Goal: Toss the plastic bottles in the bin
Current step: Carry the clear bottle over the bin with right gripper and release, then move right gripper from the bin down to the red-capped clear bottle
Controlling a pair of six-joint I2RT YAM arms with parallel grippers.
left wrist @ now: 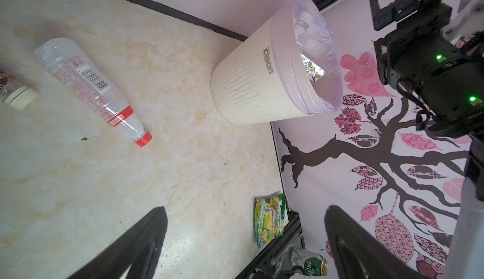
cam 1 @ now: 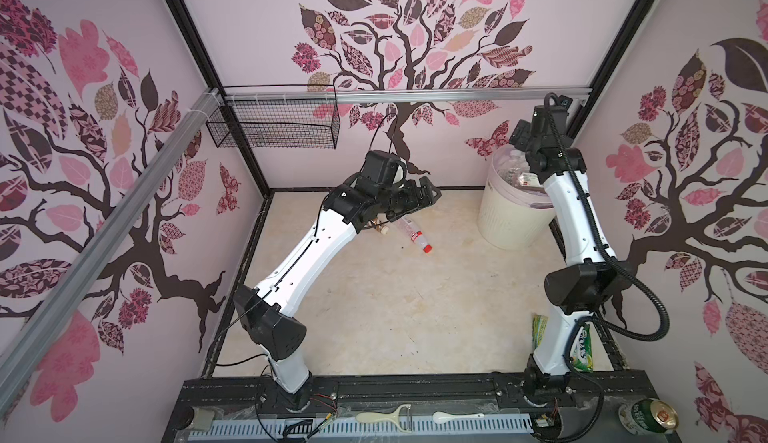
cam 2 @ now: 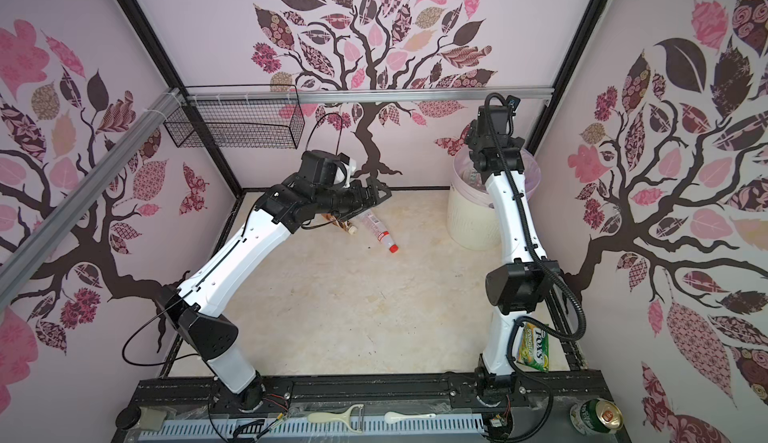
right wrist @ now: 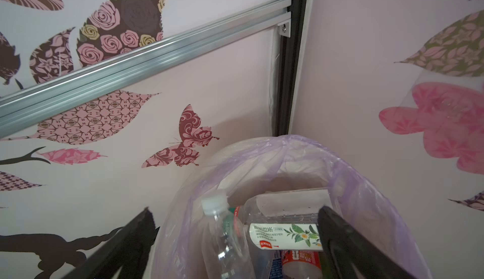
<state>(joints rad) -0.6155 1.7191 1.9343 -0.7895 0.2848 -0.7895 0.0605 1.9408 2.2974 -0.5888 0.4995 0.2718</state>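
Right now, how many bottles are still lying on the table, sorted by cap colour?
Red-capped bottle: 1
Cream-capped bottle: 1
Total in view: 2

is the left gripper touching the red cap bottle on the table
Apart. The left wrist view shows the left gripper with jaws open and empty, and bare table between it and the red-capped bottle lying flat.
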